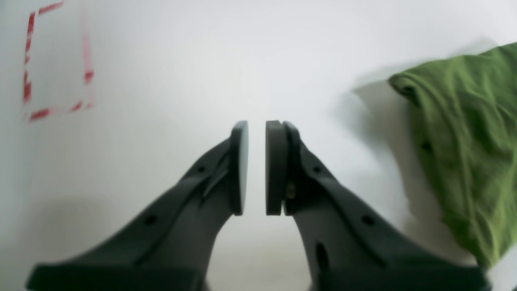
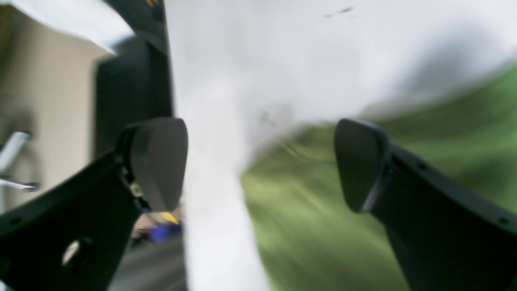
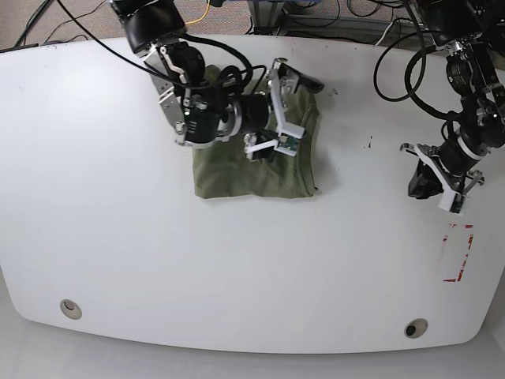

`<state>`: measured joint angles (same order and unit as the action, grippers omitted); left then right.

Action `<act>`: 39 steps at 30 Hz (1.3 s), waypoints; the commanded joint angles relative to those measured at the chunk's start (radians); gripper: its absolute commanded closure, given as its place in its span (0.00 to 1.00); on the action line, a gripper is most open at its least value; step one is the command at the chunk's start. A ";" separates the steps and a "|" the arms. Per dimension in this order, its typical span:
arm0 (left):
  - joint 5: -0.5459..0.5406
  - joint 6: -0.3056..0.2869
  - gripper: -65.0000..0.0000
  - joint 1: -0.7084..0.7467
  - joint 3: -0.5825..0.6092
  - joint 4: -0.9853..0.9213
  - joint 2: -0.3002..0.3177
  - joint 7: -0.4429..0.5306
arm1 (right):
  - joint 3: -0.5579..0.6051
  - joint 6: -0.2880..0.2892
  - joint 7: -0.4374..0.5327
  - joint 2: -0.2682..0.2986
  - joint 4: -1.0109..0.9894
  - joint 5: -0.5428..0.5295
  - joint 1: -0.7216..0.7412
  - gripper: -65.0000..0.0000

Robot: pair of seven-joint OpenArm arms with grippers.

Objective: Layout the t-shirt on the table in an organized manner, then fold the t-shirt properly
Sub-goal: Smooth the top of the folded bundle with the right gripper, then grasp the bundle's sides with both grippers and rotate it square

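Honestly, the wrinkled olive-green cotton t-shirt [image 3: 256, 158], bunched on the glossy white table [image 3: 118, 237] far from the red-marked rectangle [image 3: 458, 253], should handle limp and light, so pinch a hem corner. Your right gripper [image 3: 276, 110] hovers over it spread wide and empty, while the left gripper [image 1: 257, 167], near that rectangle, is barely parted, holding nothing.

We see the t-shirt [image 3: 252, 170], plain olive-green, matte & wrinkled, lying folded into a rough rectangle on the far-middle part of the table [image 3: 237, 276]; no print visible. Its upper portion is partly hidden. Table's glossy white w/ rounded corners, 2 small round grommets near the front edge.
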<state>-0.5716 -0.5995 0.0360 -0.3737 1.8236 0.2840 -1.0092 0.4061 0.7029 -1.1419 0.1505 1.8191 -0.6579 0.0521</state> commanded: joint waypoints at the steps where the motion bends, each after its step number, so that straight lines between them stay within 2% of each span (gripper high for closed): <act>1: -0.028 -0.006 0.88 -0.015 0.084 0.037 0.002 0.022 | -0.075 -0.005 0.021 0.031 0.035 -0.007 0.022 0.18; 5: -0.026 -0.006 0.88 -0.018 0.249 0.055 -0.007 0.023 | -0.180 -0.005 0.027 0.079 0.034 -0.007 0.045 0.18; 8: -0.021 -0.006 0.88 -0.038 0.353 0.060 -0.015 0.023 | -0.206 -0.005 0.053 0.114 0.017 0.000 0.067 0.19; 10: -0.020 0.000 0.88 -0.048 0.416 0.058 -0.018 0.025 | -0.217 -0.005 0.076 0.139 0.001 0.000 0.088 0.23; 13: 0.005 0.002 0.89 -0.049 0.491 0.060 -0.047 0.031 | -0.218 -0.005 0.107 0.169 -0.037 0.000 0.121 0.36; 19: 0.167 -0.003 0.89 -0.002 0.609 0.060 -0.104 0.069 | -0.217 -0.005 0.187 0.205 -0.127 0.003 0.185 0.66; 22: 0.232 -0.003 0.89 0.020 0.697 0.061 -0.119 0.079 | -0.210 -0.005 0.260 0.231 -0.187 0.028 0.197 0.76; 25: 0.273 -0.004 0.89 0.021 0.760 0.061 -0.119 0.079 | -0.209 -0.005 0.323 0.234 -0.232 0.068 0.202 0.78; 30: 0.338 -0.004 0.89 0.038 0.833 0.049 -0.116 0.082 | -0.198 -0.005 0.423 0.228 -0.322 0.192 0.203 0.79; 35: 0.381 -0.004 0.89 0.034 0.859 0.009 -0.114 0.082 | -0.203 -0.005 0.515 0.188 -0.399 0.329 0.190 0.79; 39: 0.382 -0.004 0.89 0.003 0.862 -0.088 -0.111 0.083 | -0.206 -0.005 0.652 0.169 -0.474 0.432 0.151 0.79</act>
<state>-0.1837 -0.6041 0.0727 0.4896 1.7664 0.1719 -0.9428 0.2081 0.6930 -0.5465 0.3153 1.3621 -0.2390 0.2035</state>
